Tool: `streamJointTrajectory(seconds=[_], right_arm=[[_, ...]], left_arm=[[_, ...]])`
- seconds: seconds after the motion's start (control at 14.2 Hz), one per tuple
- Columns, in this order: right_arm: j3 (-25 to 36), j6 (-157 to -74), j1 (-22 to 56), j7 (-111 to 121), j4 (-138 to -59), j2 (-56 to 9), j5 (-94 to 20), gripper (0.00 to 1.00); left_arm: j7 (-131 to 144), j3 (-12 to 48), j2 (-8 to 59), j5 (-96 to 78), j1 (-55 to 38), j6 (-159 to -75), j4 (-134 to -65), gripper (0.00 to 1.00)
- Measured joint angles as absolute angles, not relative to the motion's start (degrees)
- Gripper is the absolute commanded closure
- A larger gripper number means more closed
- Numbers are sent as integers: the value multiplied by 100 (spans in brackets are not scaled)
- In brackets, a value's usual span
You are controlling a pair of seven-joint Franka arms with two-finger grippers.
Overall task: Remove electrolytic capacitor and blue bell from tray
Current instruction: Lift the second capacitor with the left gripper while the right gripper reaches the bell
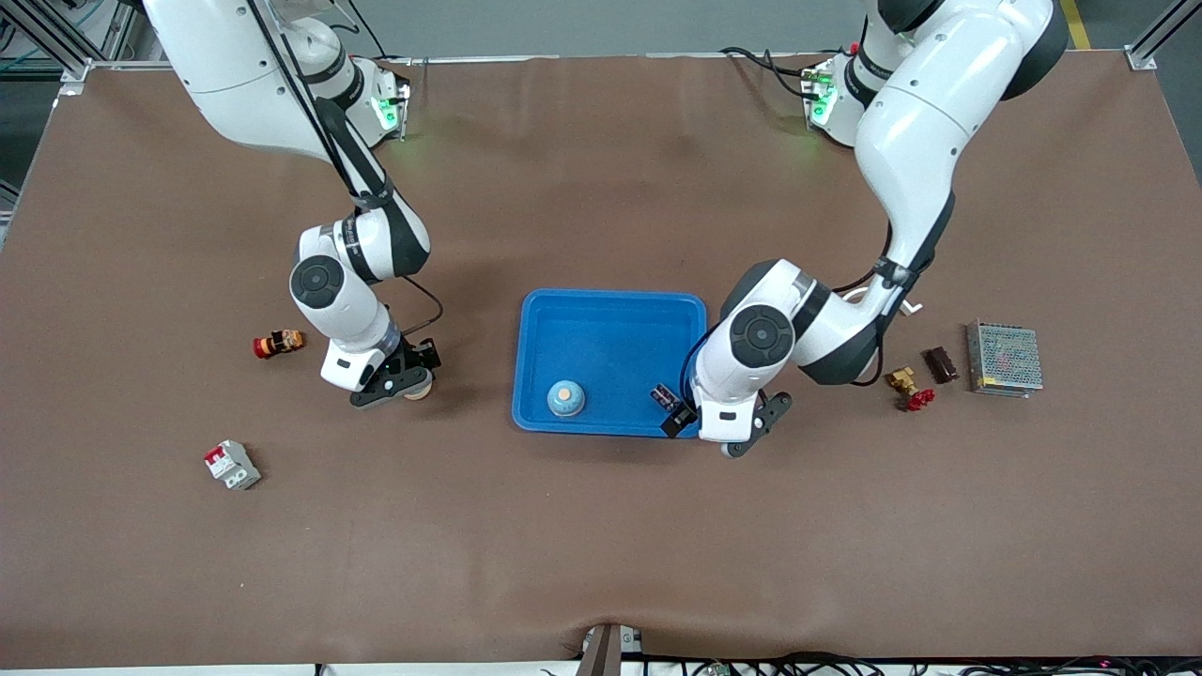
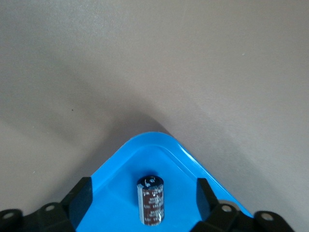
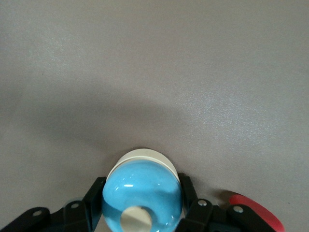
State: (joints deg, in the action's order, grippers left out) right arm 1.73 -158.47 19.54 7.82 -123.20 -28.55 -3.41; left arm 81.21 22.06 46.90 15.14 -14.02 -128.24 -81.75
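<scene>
My right gripper (image 1: pixel 404 385) is shut on a blue bell with a cream base (image 3: pixel 143 186), low over the bare table beside the blue tray (image 1: pixel 610 310), toward the right arm's end. Only the bell's cream base (image 1: pixel 420 389) shows in the front view. A second blue bell (image 1: pixel 566 399) sits in the tray. My left gripper (image 1: pixel 680 414) is open over the tray's corner nearest the front camera, toward the left arm's end. A dark capacitor (image 1: pixel 665 396) rests on the tray floor, apart from the fingers on both sides in the left wrist view (image 2: pixel 151 201).
A red, orange and black part (image 1: pixel 279 344) and a white-red breaker (image 1: pixel 232 465) lie toward the right arm's end. A brass fitting with a red piece (image 1: pixel 909 386), a dark block (image 1: pixel 941 364) and a metal mesh box (image 1: pixel 1005 358) lie toward the left arm's end.
</scene>
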Motion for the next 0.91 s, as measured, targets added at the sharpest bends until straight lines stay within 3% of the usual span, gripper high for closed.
streamJointTrajectory(seconds=[0.07,0.21,0.63,0.91], right_arm=[[174,-15849,1953,783,-12320,-2855,-341,44],[174,-15851,1953,783,-12319,-2855,-341,0],[194,-15676,1916,782,-12175,-2852,-341,0],[203,-14017,1897,691,-11394,-2710,-354,0]], left_arm=[[8155,2115,4718,1514,-1503,-12872,-8163,9],[8332,2061,4785,1514,-1609,-13049,-8149,11],[8439,2055,4892,1514,-1759,-13214,-8137,28],[8517,2054,4900,1514,-1851,-13209,-8137,36]])
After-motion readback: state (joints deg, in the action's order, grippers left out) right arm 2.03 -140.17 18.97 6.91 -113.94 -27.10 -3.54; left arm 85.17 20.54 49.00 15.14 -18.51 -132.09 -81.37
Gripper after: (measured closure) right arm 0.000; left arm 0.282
